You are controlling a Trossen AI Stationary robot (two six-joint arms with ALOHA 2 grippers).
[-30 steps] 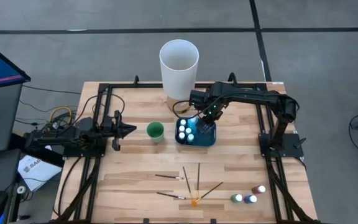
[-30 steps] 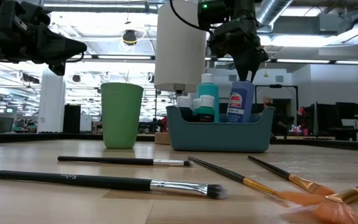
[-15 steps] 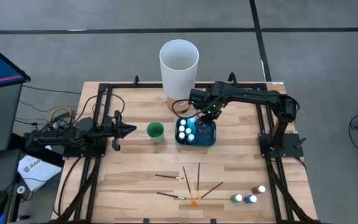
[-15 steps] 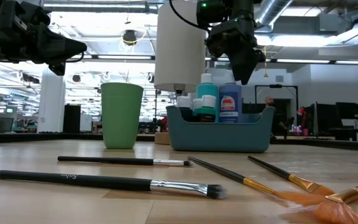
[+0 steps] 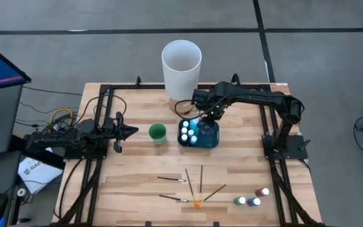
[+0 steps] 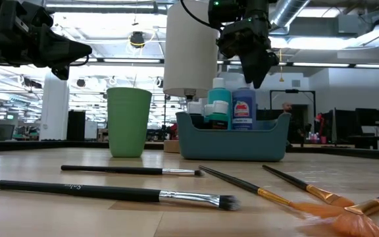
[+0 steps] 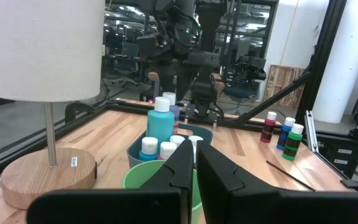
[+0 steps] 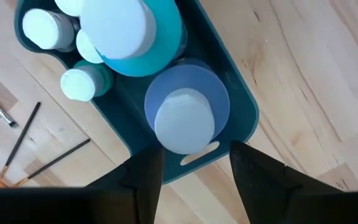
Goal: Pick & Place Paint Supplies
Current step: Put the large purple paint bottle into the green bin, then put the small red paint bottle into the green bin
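A blue bin (image 5: 205,137) stands mid-table with several pale-capped paint bottles upright in it, among them a teal one (image 6: 220,100) and a blue one (image 6: 244,106). My right gripper (image 5: 208,120) hovers open just above the blue bottle (image 8: 185,118), its fingers on either side of the cap without touching. Three more bottles (image 5: 252,199) stand by the near right corner. Several dark-handled brushes (image 5: 191,186), three orange-tipped (image 5: 198,203), lie near the near edge. My left gripper (image 5: 133,131) waits shut at the left, pointing at the green cup.
A tall white cylinder on a wooden base (image 5: 181,61) stands just beyond the bin. The green cup (image 5: 157,132) sits left of the bin. Black frame rails (image 5: 276,157) run along the table's sides. Bare wood lies between the bin and the brushes.
My right gripper has let go of the blue bottle. The bottle, which hung tilted at the bin's right end, now stands upright in the bin beside the teal one.
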